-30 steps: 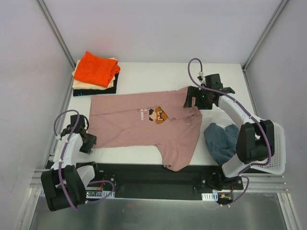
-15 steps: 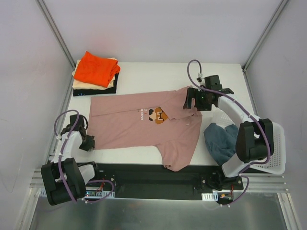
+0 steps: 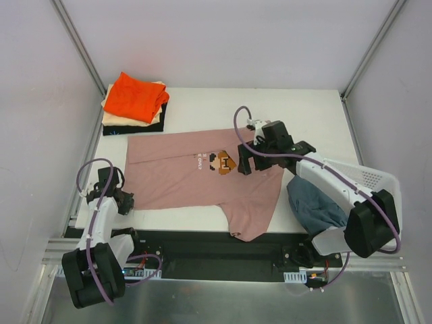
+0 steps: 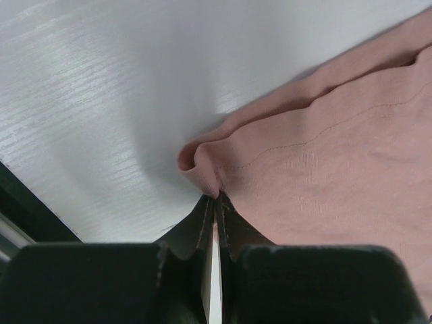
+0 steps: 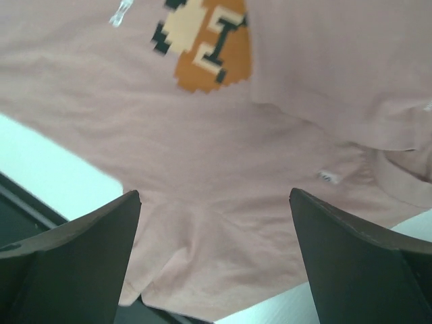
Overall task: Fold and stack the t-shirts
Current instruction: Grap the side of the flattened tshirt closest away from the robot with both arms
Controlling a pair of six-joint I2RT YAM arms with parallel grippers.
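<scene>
One white plastic mesh basket point(image 3: 381, 185) just right of the dusty pink soft-cloth t-shirt point(image 3: 175, 175), with a crumpled slate blue tee point(image 3: 312, 202) spilling over its rim. Pink shirt spread flat on the white wood-grain table point(image 4: 101, 101), small pixel-art print point(image 3: 221, 162) face up. Folded stack beyond its far-left corner: bright orange tee point(image 3: 135, 96) over cream tee point(image 3: 106, 102) over black tee point(image 3: 131, 127). Left gripper point(image 4: 214, 202) pinched tight on the shirt's rolled hem corner. Right gripper point(image 5: 214, 196) spread wide above the print, holding nothing.

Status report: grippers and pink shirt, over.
Left gripper shut on pink shirt, near-left corner. Right gripper open, over the shirt. Shirt spread out. Nothing lying on it.
</scene>
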